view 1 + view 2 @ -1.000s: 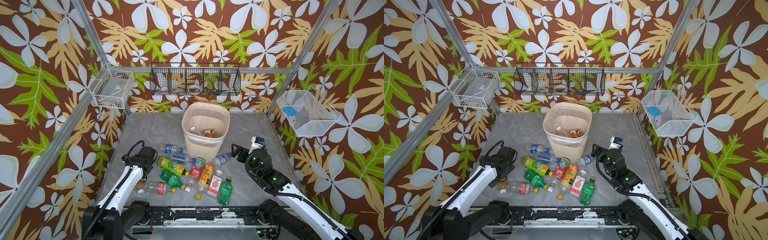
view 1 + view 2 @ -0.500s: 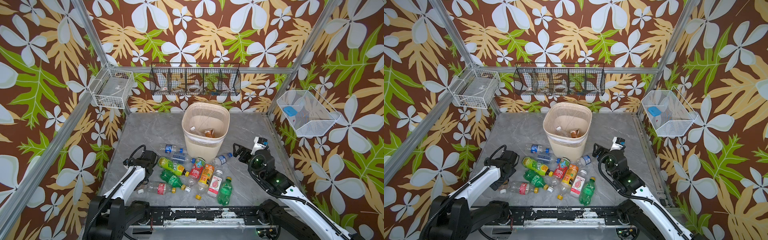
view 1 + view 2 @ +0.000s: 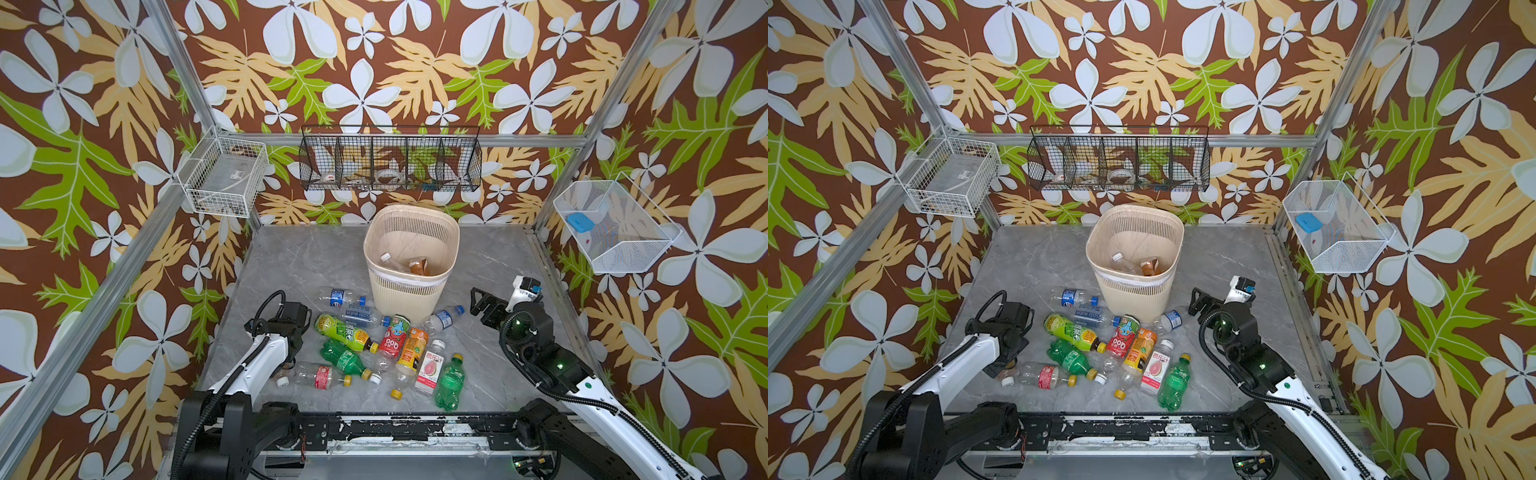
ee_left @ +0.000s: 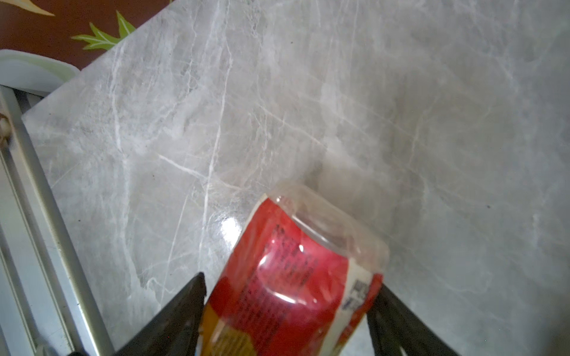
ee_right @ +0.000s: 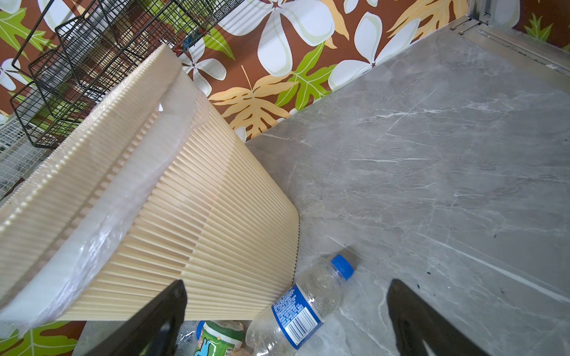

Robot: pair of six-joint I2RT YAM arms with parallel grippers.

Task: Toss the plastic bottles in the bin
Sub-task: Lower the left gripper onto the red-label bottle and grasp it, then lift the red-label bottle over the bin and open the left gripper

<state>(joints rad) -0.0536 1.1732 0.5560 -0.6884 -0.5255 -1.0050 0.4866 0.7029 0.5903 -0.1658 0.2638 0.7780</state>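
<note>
The cream ribbed bin (image 3: 409, 291) (image 3: 1131, 291) (image 5: 185, 200) stands mid-table with a clear bottle (image 3: 388, 259) and a brown-labelled one (image 3: 417, 266) inside. Several plastic bottles (image 3: 374, 349) (image 3: 1100, 349) lie piled in front of it. My left gripper (image 4: 290, 280) is down at the pile's left end (image 3: 289, 361). Its fingers are closing on either side of a clear bottle with a red and yellow label (image 4: 296, 271). My right gripper (image 3: 478, 304) (image 5: 287, 283) hangs open, apart from a blue-labelled, blue-capped bottle (image 3: 442, 318) (image 5: 305, 308) that lies against the bin's base.
A black wire rack (image 3: 390, 166) hangs on the back wall. White wire baskets hang at the left (image 3: 226, 183) and right (image 3: 615, 224). Aluminium posts frame the grey marble table (image 3: 299, 257). The black front rail (image 3: 395, 428) runs below the pile.
My left arm has dipped lower at the pile's left end and its jaws have narrowed around the red-labelled bottle. The right arm has hardly moved and stays open.
</note>
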